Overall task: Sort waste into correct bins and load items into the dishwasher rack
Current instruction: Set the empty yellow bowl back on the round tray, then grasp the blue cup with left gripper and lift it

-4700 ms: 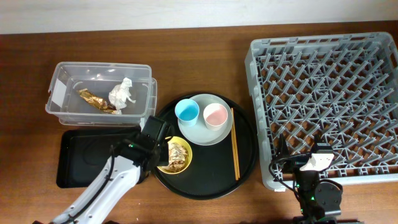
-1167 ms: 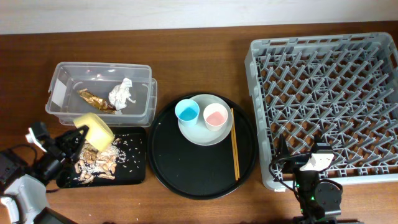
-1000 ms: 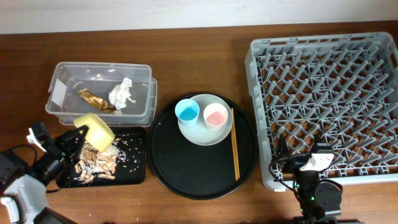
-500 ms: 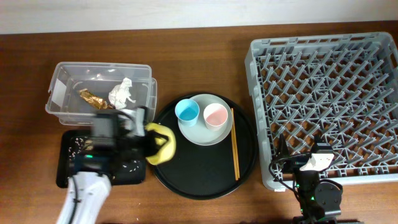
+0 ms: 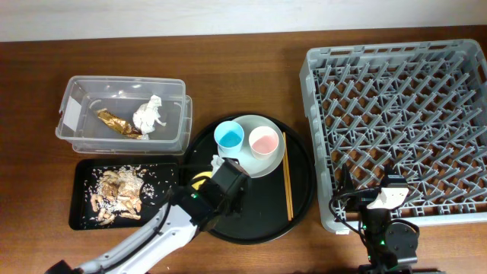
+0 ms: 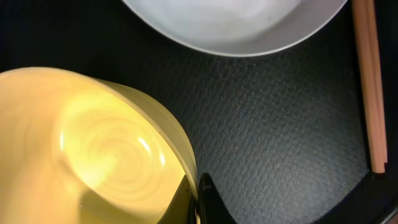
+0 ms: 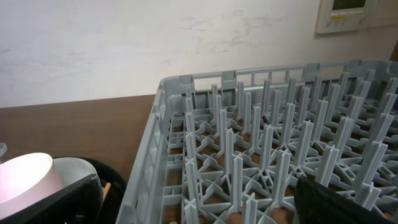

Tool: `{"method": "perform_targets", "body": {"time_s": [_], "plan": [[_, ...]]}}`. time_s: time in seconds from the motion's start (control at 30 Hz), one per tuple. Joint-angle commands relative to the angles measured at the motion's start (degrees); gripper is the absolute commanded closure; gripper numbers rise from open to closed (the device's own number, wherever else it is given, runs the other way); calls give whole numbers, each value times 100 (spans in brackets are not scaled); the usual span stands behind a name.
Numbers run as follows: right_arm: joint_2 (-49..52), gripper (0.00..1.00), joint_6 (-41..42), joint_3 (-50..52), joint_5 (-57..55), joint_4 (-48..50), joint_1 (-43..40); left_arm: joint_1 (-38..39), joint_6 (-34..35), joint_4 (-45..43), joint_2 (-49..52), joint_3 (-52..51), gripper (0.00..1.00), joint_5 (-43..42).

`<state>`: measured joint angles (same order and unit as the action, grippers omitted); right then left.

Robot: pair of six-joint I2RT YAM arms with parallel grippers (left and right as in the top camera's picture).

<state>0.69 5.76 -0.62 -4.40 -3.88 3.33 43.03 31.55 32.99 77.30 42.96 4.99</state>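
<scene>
Now, food scraps [image 5: 118, 190] binned, left pincer [image 6: 194, 198] grips the yellow bowl [image 6: 93, 143] by its rim — loading step; next, carry it into the dishwasher rack [image 5: 396, 122] — right pincer [image 5: 348, 199]: open.

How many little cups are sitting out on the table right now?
2. The small blue cup and the small pink cup stand side by side on the pale round plate. The left arm could hide another.

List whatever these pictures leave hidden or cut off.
Overhead: the left arm covers most of the bowl.
Left wrist: frame edges cut off the bowl, plate and chopsticks.
Overhead: food scraps too small to identify.
</scene>
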Motion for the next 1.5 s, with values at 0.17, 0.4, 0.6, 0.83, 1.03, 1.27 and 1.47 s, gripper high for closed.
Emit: {"method": "perform_targets", "body": {"time_s": [0.17,0.4,0.6,0.83,1.03,1.27,1.47], "plan": [[-33,1,-20,31,11,-42,-42,-4,-15,-210,15,221,53,87],[-33,1,-22,31,11,-42,-42,-619,-501,754,-92,2048,52,684],[-33,1,-20,31,11,-42,-42,-1298,-573,756,149,2164,52,684],[-33,1,-22,31,11,-42,-42,-1300,-575,188,1287,2162,51,684],[-33,1,-22,31,11,-42,-42,-1379,-577,-63,1609,2162,51,686],[-33,1,-22,31,9,-42,-42,-1412,-570,-356,1679,2159,51,684],[-33,1,-22,31,11,-42,-42,-1412,-568,-557,2181,2159,79,684]]}}
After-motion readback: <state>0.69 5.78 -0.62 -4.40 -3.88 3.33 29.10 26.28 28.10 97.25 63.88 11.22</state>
